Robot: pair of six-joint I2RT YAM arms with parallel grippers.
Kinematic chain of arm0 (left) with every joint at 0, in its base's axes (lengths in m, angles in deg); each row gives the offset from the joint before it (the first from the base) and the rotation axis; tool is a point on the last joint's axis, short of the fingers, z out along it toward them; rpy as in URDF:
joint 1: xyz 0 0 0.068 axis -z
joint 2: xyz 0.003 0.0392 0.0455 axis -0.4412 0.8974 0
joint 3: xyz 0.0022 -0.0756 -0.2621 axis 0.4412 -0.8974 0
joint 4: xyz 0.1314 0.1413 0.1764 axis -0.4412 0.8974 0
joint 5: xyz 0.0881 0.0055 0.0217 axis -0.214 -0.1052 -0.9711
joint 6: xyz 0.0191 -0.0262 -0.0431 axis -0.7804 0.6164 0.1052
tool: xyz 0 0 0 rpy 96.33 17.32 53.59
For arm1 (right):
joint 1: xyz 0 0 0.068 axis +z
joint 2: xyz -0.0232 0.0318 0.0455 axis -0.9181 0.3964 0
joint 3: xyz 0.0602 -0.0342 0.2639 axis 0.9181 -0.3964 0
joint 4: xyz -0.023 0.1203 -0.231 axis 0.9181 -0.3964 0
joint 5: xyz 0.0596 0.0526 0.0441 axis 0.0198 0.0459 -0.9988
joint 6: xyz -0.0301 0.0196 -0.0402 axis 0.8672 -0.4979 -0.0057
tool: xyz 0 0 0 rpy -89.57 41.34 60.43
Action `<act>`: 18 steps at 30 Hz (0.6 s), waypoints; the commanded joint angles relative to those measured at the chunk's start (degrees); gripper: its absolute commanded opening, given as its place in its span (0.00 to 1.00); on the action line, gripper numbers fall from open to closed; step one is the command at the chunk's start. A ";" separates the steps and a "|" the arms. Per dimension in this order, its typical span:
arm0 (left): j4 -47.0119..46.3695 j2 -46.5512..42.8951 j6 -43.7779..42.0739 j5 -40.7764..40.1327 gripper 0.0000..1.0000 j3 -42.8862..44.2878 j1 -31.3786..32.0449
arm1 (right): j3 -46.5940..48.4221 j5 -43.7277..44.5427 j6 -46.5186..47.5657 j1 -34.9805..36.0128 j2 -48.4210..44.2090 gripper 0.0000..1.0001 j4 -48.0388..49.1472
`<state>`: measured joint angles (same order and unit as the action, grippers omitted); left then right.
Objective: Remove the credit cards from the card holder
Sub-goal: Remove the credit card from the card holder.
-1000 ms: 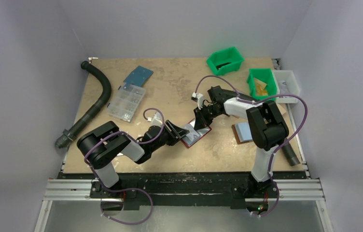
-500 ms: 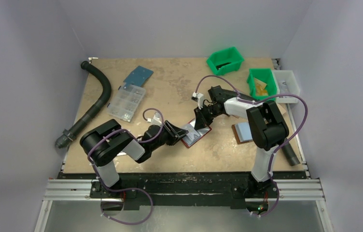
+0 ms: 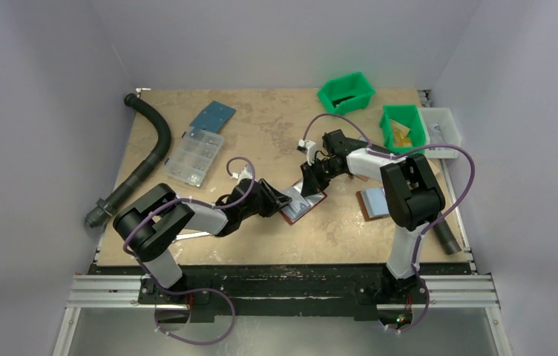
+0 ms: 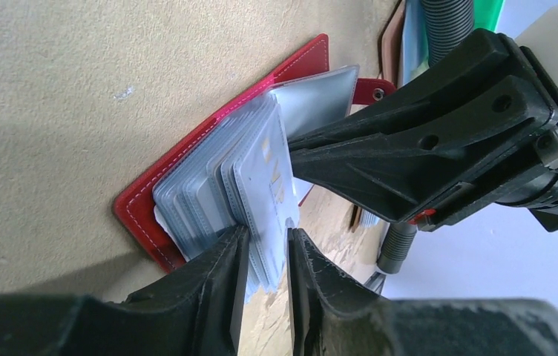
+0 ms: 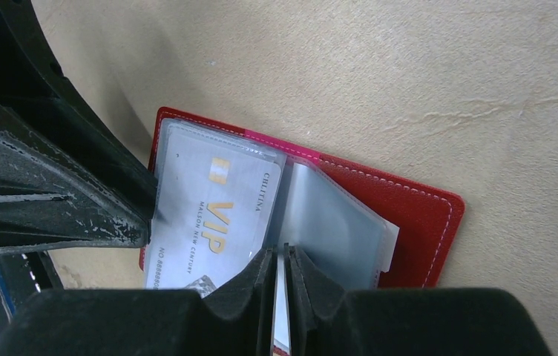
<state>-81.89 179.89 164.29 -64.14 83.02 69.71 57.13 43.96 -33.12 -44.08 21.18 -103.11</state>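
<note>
The red card holder (image 3: 307, 205) lies spread open at the table's middle, its clear pockets fanned up. A pale blue-grey credit card (image 5: 217, 215) printed VIP sits in the top pocket. My right gripper (image 5: 281, 254) is shut on one clear pocket leaf and holds it upright; from above it (image 3: 310, 187) stands over the holder's far side. My left gripper (image 4: 265, 236) straddles the near edge of that card (image 4: 265, 178) and its sleeve. One finger rests against the sleeves, and a narrow gap shows at the other. In the top view it (image 3: 285, 199) meets the holder's left edge.
A brown folder with a pale blue inside (image 3: 375, 201) lies right of the holder. Two green bins (image 3: 346, 92) (image 3: 402, 126) and a white tray (image 3: 439, 124) stand at the back right. A clear parts box (image 3: 196, 156), a blue plate (image 3: 213, 116) and a black hose (image 3: 146, 156) are on the left.
My left arm has pushed right toward the holder, and its jaws have narrowed round the card's edge. The right gripper has kept its hold and place.
</note>
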 commanded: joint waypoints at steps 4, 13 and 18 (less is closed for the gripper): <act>8.45 -1.17 -3.37 -3.76 0.25 5.89 -0.13 | 0.34 -0.25 0.28 1.42 1.82 0.19 -1.82; 12.24 -3.67 -5.19 -3.91 0.23 8.17 -0.18 | 0.42 -0.29 0.41 1.39 1.91 0.19 -2.03; 10.95 -4.24 -5.67 -2.93 0.23 7.95 -0.15 | 0.50 -0.46 0.45 1.46 2.00 0.19 -2.13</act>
<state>-67.96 177.46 160.38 -65.48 88.49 69.73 57.18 43.91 -33.10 -44.14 21.20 -103.18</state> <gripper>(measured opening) 0.227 0.190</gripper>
